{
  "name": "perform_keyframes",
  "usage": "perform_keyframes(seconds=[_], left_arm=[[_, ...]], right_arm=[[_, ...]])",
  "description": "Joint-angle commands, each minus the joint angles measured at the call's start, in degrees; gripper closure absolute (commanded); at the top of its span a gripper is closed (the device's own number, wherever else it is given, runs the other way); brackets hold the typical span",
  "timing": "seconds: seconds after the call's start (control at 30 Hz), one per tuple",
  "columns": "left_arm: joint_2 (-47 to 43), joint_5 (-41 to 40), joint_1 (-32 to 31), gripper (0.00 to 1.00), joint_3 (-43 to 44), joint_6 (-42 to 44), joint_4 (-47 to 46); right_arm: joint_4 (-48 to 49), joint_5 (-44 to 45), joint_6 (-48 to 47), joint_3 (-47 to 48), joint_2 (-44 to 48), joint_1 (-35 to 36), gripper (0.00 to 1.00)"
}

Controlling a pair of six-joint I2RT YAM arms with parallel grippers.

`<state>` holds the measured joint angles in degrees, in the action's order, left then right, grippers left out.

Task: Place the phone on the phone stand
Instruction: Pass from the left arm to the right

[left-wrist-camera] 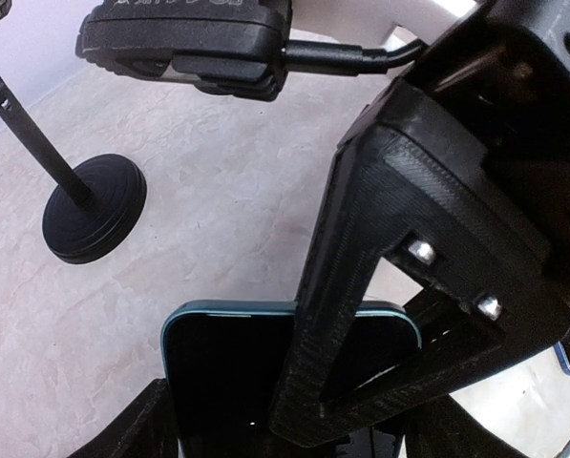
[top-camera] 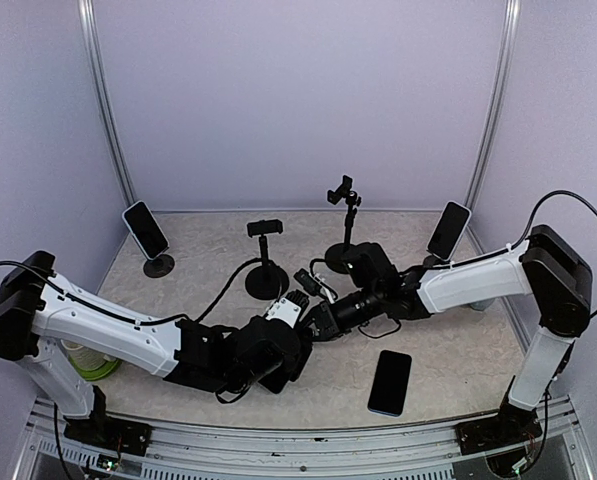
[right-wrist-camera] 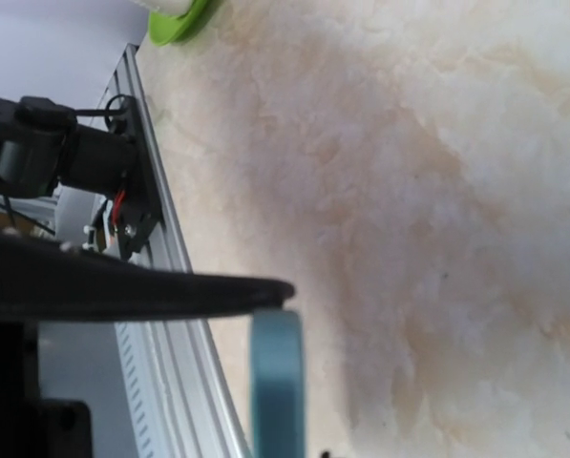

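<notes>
Item: teal-edged phone (left-wrist-camera: 227, 367), upright betw. left gripper (left-wrist-camera: 289, 434) fingers, which we read as closed on its sides. Right gripper (top-camera: 321, 320): one finger (left-wrist-camera: 361, 286) across the screen, other hidden, so grip can't tell. Step, we judge: mid-air handover. Next: carry to empty clamp stand (top-camera: 266, 240) beyond the fingertips, align w/ clamp.

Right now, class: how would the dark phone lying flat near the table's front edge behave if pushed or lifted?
The phone looks a thin, rigid slab, so it would likely slide, not roll. Its glossy face looks slippery. Lying flat on the table, it may be hard to get under.
</notes>
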<state>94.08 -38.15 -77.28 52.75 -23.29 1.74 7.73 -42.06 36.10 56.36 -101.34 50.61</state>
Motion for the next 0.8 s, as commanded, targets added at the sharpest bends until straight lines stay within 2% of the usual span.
perform_keyframes(seconds=[0.0, 0.17, 0.33, 0.47, 0.6, 0.77], left_arm=[[-1.7, -1.6, -0.6, 0.28, 1.5, 0.7, -3.6], [-2.4, -2.1, -0.9, 0.18, 1.2, 0.7, -3.8], [-5.7, -3.8, -0.9, 0.02, -1.7, 0.6, -4.2], [-10.5, -5.8, -0.9, 0.01, -5.0, 0.4, -4.4], [-15.5, -5.6, -0.7, 0.01, -8.9, 0.3, -5.5], [-22.7, -0.2, 1.4, 0.01, -13.7, 0.7, -7.8]], right_arm=[[1.4, -0.5, 0.4, 1.1, -0.4, 0.4, 1.00], [1.2, 0.2, 0.4, 1.3, 0.7, 0.4, 1.00], [-4.2, 2.9, -3.8, 3.8, 2.6, 0.3, 1.00], [-10.7, 8.0, -10.3, 6.5, 4.3, 0.2, 1.00], [-14.6, 8.9, -14.9, 8.3, 5.5, -0.7, 1.00], [-17.9, 7.2, -21.4, 9.8, 8.1, -0.9, 1.00]])
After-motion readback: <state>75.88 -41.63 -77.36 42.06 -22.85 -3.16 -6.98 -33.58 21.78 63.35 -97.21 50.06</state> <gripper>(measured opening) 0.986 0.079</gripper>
